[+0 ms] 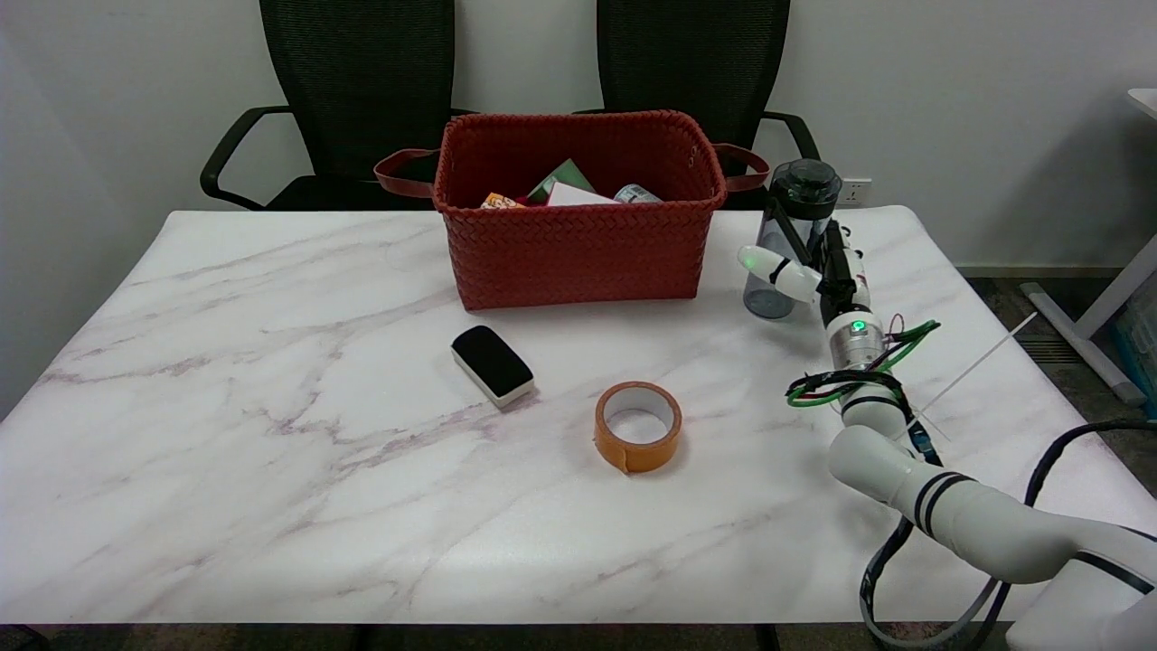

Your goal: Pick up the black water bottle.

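Note:
The black water bottle [788, 226], smoky dark with a black screw lid, is just right of the red basket at the table's far right. My right hand [818, 271] is on its right side at mid-height. A white finger crosses the bottle's front, the rest of the hand lies against its right side, but the hand is open and does not grip the bottle. The bottle's base looks level with the tabletop; I cannot tell whether it is lifted. The fingers behind the bottle are hidden.
A red woven basket [578, 253] holding several items stands at the back centre, close to the bottle's left. A roll of orange tape [637, 425] and a black-topped eraser [492, 363] lie mid-table. Two black chairs stand behind the marble table [226, 434].

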Robot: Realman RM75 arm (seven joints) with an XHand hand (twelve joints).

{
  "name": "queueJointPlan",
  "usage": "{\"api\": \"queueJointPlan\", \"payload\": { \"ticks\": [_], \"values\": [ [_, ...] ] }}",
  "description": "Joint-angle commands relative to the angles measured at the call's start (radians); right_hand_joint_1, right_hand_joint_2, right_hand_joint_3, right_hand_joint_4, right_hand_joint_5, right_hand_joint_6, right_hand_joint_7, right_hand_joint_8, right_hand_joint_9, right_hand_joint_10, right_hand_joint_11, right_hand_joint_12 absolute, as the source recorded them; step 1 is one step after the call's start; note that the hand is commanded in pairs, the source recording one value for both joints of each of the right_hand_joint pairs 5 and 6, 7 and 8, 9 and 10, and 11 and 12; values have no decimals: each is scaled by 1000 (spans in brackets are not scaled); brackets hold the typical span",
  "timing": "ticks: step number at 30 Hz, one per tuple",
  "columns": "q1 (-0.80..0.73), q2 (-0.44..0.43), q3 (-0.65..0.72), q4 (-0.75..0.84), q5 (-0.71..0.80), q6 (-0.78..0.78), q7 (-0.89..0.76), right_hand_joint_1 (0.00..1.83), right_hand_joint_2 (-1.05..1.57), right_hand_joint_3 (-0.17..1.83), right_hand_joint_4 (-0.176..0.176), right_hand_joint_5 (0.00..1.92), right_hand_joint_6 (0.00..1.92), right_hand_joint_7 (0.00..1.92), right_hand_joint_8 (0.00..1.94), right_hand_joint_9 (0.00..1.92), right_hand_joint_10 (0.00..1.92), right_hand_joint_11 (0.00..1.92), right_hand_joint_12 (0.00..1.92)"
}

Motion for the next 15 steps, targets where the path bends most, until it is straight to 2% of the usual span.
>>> {"api": "queueJointPlan", "payload": {
  "ticks": [1,15],
  "values": [
    [40,-31,2,-52,39,-4,25,1058,496,-175,0,0,0,0,0,0,0,107,107],
    [65,-45,-6,-56,42,-6,32,1044,516,-175,0,0,0,0,0,0,0,116,116]
  ]
}}
